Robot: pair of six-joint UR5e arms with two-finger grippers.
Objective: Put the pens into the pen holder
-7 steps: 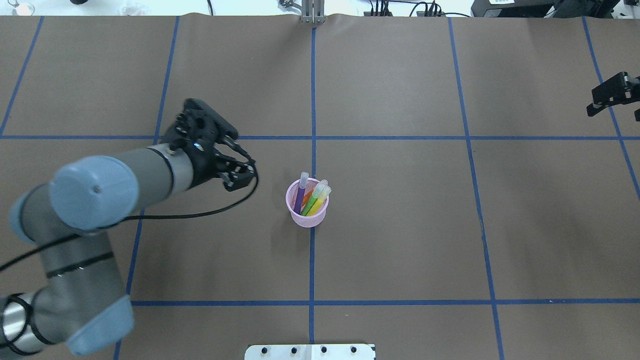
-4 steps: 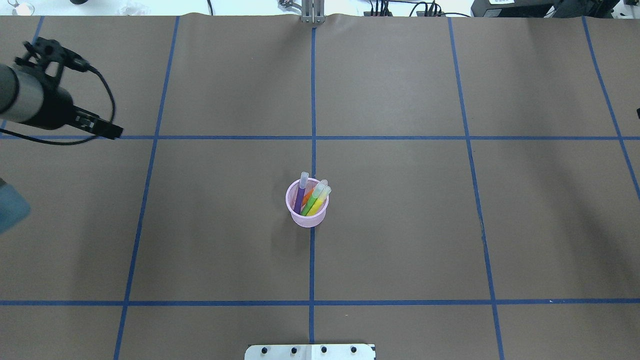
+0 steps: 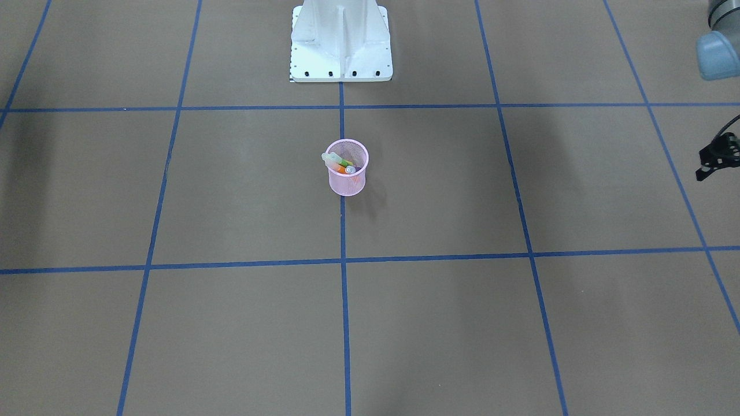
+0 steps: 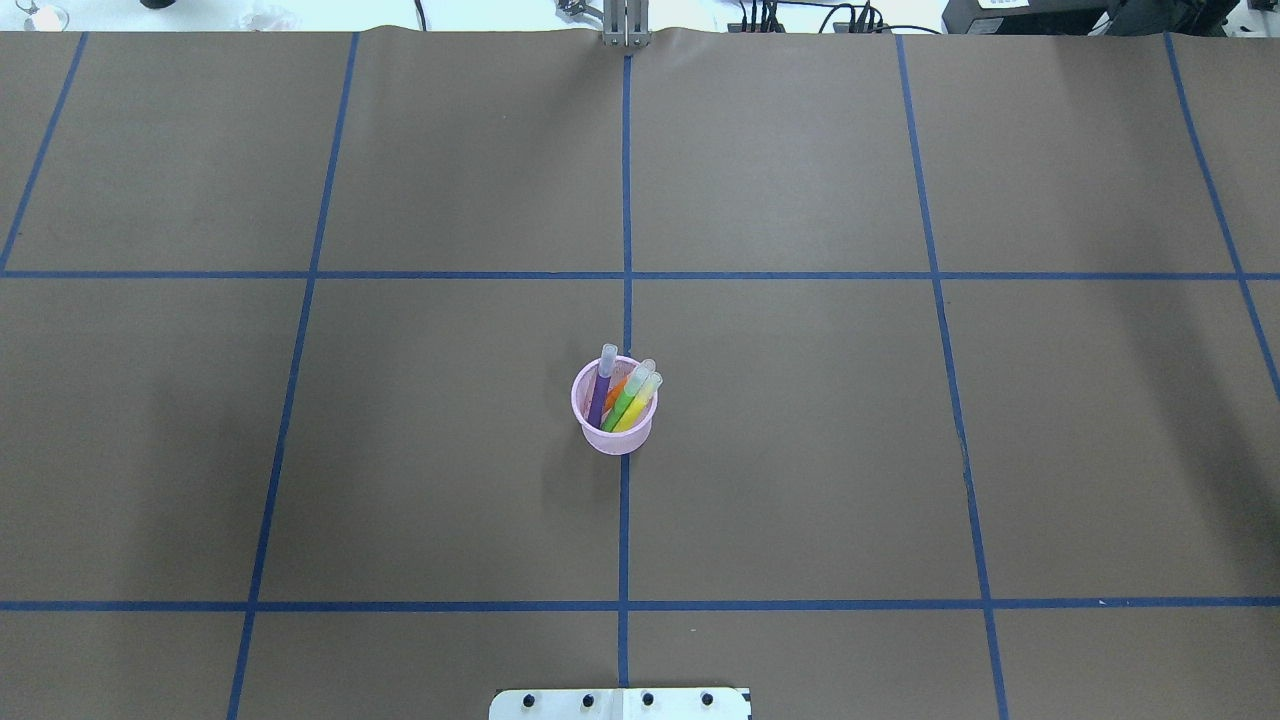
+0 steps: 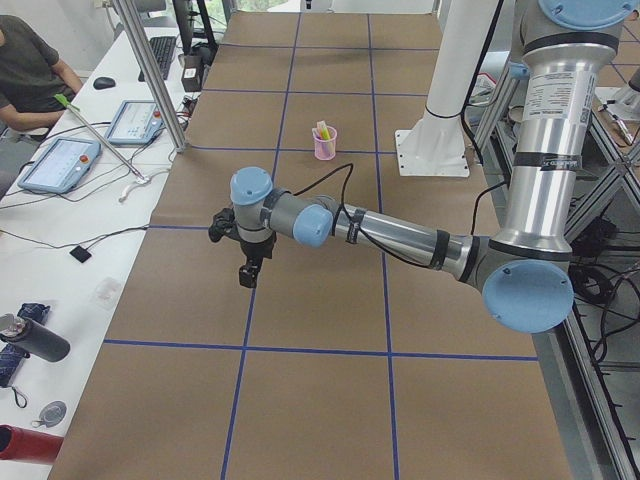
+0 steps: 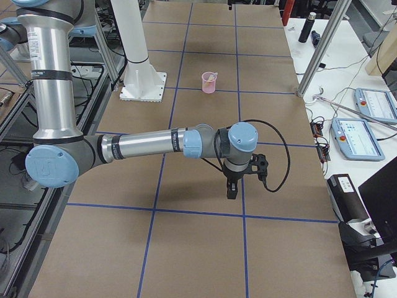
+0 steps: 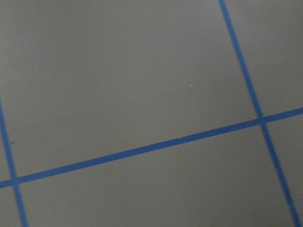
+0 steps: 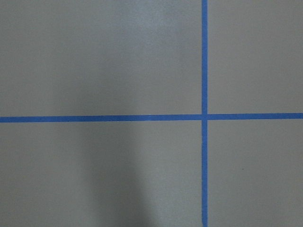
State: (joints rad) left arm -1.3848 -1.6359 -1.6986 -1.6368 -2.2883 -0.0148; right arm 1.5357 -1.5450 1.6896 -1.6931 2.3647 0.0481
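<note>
The pink mesh pen holder (image 4: pixel 614 425) stands upright near the table's middle on a blue tape line. It also shows in the front view (image 3: pixel 347 173). Purple (image 4: pixel 599 393), orange (image 4: pixel 615 386), green (image 4: pixel 622 402) and yellow (image 4: pixel 634 410) pens stand in it, caps up. No pen lies on the table. Neither gripper shows in the overhead view. My left gripper (image 5: pixel 246 278) hangs over the table's left end, pointing down. My right gripper (image 6: pixel 231 192) hangs over the right end. Both are open. Both wrist views show only bare table and tape.
The robot's white base plate (image 4: pixel 620 703) sits at the near table edge behind the holder. A black part of the left wrist (image 3: pixel 717 159) shows at the front view's right edge. Control tablets (image 5: pixel 60 165) and a seated person (image 5: pixel 30 70) are beyond the table's far edge.
My left arm has drawn back from beside the pen holder, leftward, and out of the overhead view. My right gripper has also left that view at the right edge. Holder and pens have not moved.
</note>
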